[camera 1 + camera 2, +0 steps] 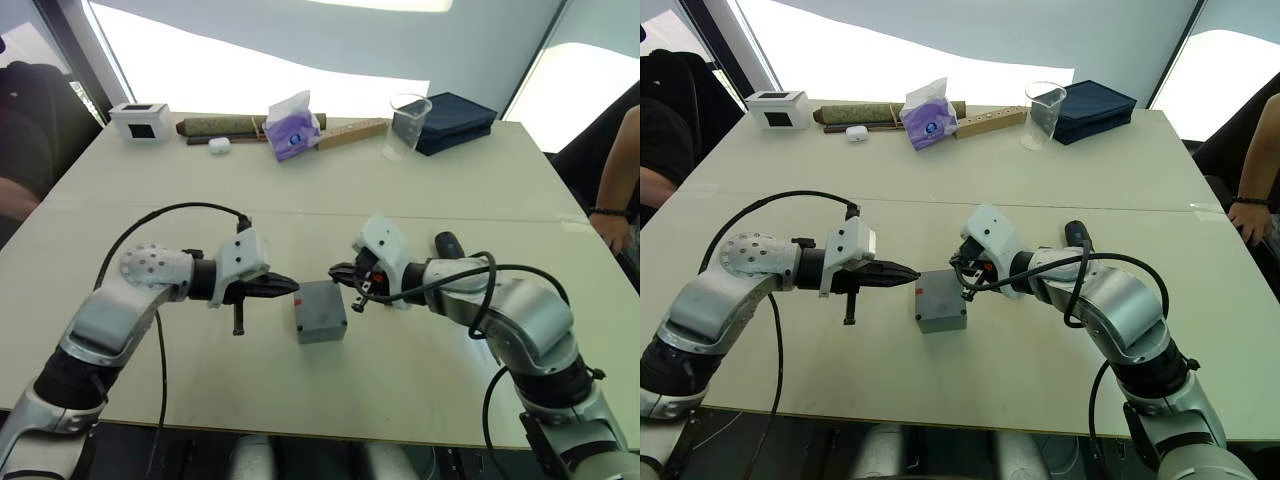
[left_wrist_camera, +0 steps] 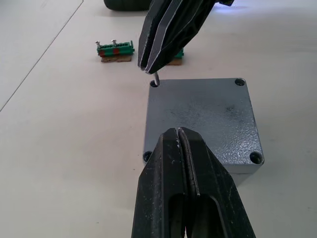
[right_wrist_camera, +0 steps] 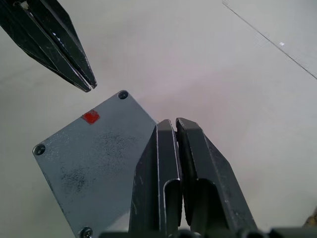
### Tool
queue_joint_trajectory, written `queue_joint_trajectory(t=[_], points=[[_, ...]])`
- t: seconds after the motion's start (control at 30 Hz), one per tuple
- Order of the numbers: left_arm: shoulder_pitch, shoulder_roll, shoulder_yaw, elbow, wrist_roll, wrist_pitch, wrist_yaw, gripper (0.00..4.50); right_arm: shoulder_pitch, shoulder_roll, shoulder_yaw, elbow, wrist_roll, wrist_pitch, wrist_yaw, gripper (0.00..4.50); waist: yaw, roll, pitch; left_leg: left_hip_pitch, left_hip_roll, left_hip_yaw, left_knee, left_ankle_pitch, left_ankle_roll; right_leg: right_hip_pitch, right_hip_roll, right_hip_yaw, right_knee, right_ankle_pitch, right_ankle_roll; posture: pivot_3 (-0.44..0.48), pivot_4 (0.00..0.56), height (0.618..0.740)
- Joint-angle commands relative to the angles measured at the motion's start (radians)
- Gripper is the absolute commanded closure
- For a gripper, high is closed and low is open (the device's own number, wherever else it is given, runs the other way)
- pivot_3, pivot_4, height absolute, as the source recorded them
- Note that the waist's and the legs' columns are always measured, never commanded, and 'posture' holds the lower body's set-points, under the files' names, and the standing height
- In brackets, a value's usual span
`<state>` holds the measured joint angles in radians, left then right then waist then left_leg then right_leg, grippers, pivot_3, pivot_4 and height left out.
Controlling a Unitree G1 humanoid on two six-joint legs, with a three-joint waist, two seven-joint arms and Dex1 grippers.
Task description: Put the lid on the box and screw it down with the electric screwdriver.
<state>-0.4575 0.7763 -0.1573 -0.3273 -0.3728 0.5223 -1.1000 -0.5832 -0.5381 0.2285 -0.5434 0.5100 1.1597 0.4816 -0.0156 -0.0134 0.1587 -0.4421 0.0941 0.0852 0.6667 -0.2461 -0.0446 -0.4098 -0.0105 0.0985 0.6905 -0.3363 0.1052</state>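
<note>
Lid (image 2: pixel 200 119) sat on box (image 1: pixel 321 325). Right gripper (image 2: pixel 154 73) pinched a screw (image 2: pixel 156 79) over one corner hole; left gripper (image 2: pixel 179 133) pressed together, empty. Risk: a tilted screw could miss the hole or drop.

Lid seated on the box, screwdriver lying apart

The grey lid (image 3: pixel 94 163), red mark up, sits flush on the box (image 1: pixel 322 327) mid-table; the black electric screwdriver (image 1: pixel 447 243) lies flat on the table further right.

Closed right tool (image 3: pixel 168 130) over red-marked lid (image 3: pixel 94 163), left tool (image 3: pixel 85 83) beside.
</note>
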Motion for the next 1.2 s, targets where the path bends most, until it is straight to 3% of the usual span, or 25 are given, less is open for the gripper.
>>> queue_joint_trajectory(t=[0.03,0.87,0.9,0.93,1.2], points=[[0.0,0.008,0.032,-0.038,-0.014,0.002,0.008,4.5,0.005,-0.013,0.001,-0.013,-0.02,-0.032,0.008,4.43,0.001,0.0,0.0,0.0,0.0,0.0,0.0,0.0,0.0,0.0,0.0,0.0,0.0,0.0,0.0,0.0,0.15,0.721],[0.002,0.005,0.017,-0.043,-0.015,-0.002,0.017,4.5,0.06,-0.013,0.057,0.039,-0.092,-0.1,0.047,4.43,0.001,0.0,0.0,0.0,0.0,0.0,0.0,0.0,0.0,0.0,0.0,0.0,0.0,0.0,0.0,0.0,0.15,0.721],[0.002,0.004,0.016,-0.044,-0.016,-0.002,0.017,4.5,0.061,-0.013,0.056,0.039,-0.093,-0.1,0.05,3.94,0.001,0.0,0.0,0.0,0.0,0.0,0.0,0.0,0.0,0.0,0.0,0.0,0.0,0.0,0.0,0.0,0.15,0.721],[0.002,0.004,0.016,-0.044,-0.015,-0.003,0.018,4.5,0.061,-0.012,0.055,0.039,-0.092,-0.098,0.054,3.8,0.001,0.0,0.0,0.0,0.0,0.0,0.0,0.0,0.0,0.0,0.0,0.0,0.0,0.0,0.0,0.0,0.15,0.721],[0.006,-0.008,0.018,-0.053,-0.029,0.004,0.022,4.5,0.041,-0.054,-0.023,-0.018,-0.049,-0.035,0.089,0.54,0.001,0.0,0.0,0.0,0.0,0.0,0.0,0.0,0.0,0.0,0.0,0.0,0.0,0.0,0.0,0.0,0.15,0.721]])
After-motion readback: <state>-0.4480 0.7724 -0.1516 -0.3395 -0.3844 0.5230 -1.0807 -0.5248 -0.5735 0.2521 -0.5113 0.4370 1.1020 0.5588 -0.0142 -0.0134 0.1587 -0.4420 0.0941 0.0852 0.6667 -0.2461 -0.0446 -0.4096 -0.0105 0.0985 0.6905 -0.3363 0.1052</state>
